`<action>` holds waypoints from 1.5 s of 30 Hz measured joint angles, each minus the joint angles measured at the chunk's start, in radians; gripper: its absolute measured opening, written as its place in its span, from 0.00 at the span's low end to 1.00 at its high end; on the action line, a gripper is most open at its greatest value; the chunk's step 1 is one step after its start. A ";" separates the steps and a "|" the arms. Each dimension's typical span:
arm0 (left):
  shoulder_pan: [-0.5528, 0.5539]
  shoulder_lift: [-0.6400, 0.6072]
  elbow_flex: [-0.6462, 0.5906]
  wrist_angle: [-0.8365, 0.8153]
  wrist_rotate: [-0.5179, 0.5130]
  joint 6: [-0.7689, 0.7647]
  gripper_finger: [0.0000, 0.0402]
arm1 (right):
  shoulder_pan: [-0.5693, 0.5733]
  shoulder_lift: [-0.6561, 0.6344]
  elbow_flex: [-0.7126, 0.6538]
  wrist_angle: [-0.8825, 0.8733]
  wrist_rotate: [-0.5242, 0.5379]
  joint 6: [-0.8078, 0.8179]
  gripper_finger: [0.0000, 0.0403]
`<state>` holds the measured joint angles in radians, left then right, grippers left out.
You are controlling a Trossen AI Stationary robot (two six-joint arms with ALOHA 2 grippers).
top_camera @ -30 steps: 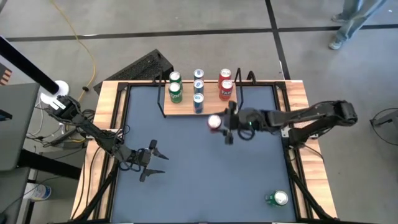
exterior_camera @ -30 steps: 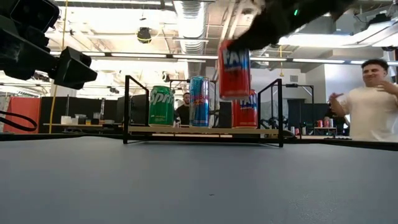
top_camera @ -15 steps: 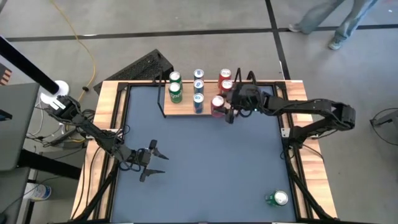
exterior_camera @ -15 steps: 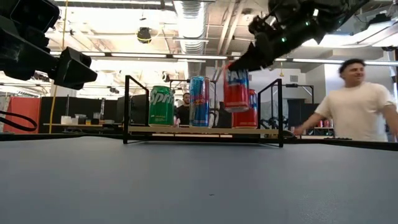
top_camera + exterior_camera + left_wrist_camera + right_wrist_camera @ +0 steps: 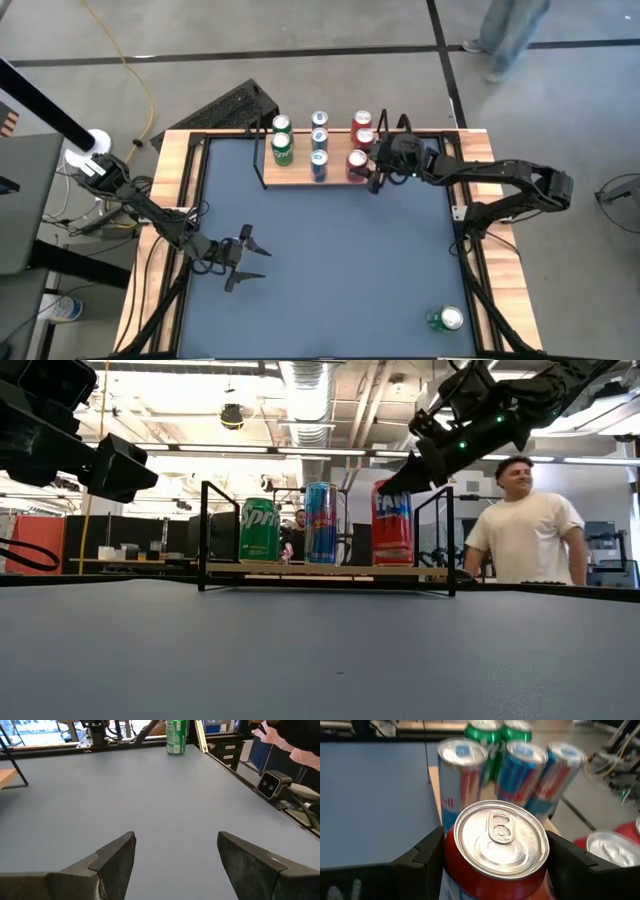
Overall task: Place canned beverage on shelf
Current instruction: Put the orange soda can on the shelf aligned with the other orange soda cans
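Note:
A red can stands upright at the near right corner of the light-wood shelf, in front of two other red cans. My right gripper is shut on it and reaches in from the table's right. In the low view the can has its base down at the shelf board. Three blue cans and two green cans fill the other rows. My left gripper is open and empty over the table's left half. My right gripper pinches the red can's side wall just below its top rim between its two fingers, one on each side. The fingers slant down from the table's right and above. The can is upright, its base at the shelf board; whether it rests there I cannot tell.
A green can stands alone near the table's near right corner; it also shows in the left wrist view. The shelf's black wire end frames rise beside the red can. A person stands behind the table's far side.
My right gripper has carried the red can toward the table's far edge and down, from above the table in front of the shelf onto the shelf's near right corner. The can has stayed upright.

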<state>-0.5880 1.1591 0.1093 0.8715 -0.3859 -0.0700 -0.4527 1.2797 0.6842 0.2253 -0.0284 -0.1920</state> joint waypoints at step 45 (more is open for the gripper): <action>0.000 0.000 0.000 -0.006 0.001 -0.002 0.67 | -0.035 0.028 0.004 -0.072 0.088 0.006 0.70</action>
<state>-0.5880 1.1591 0.1093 0.8654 -0.3847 -0.0719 -0.4872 1.3078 0.6886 0.1532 0.0593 -0.1858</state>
